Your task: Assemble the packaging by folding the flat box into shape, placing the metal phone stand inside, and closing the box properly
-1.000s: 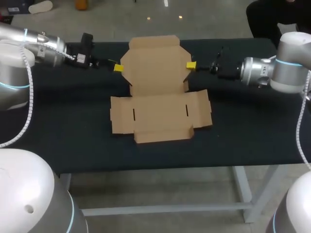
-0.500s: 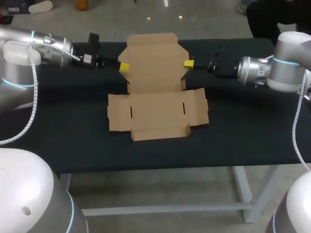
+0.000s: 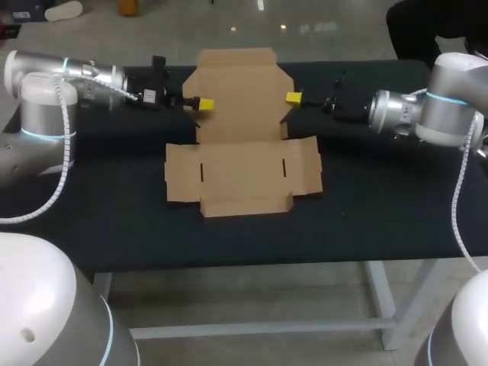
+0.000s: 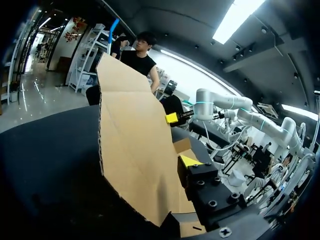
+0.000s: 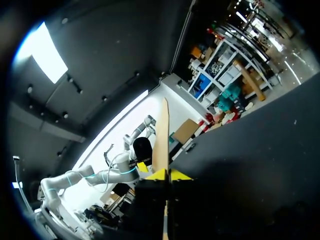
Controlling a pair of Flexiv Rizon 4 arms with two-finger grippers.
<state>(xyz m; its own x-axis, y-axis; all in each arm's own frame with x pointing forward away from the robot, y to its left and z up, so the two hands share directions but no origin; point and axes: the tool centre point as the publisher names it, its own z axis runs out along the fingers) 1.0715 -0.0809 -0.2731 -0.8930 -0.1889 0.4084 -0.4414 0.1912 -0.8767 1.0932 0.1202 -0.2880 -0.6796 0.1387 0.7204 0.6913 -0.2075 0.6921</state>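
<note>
A flat brown cardboard box [image 3: 240,171] is spread in the middle of the black bench [image 3: 381,198]. Its front half, with side flaps and two slots, lies flat at the centre of the frame. Its rear panel [image 3: 240,88] is seen in the upper middle.

The left claw [image 3: 204,104] is brought in from the upper left and is set at the panel's left edge. The right claw [image 3: 293,97] is brought in from the upper right and is set at the panel's right edge.

In the right wrist view, the rear panel [image 5: 162,132] is seen edge-on. It is pinched between the two yellow tips of the right claw [image 5: 166,175], which is narrowed onto the card.

In the left wrist view, the rear panel [image 4: 135,145] is seen tilted up off the bench. The left claw [image 4: 186,162] is partly hidden by it, but that claw is about half open and closing.
</note>
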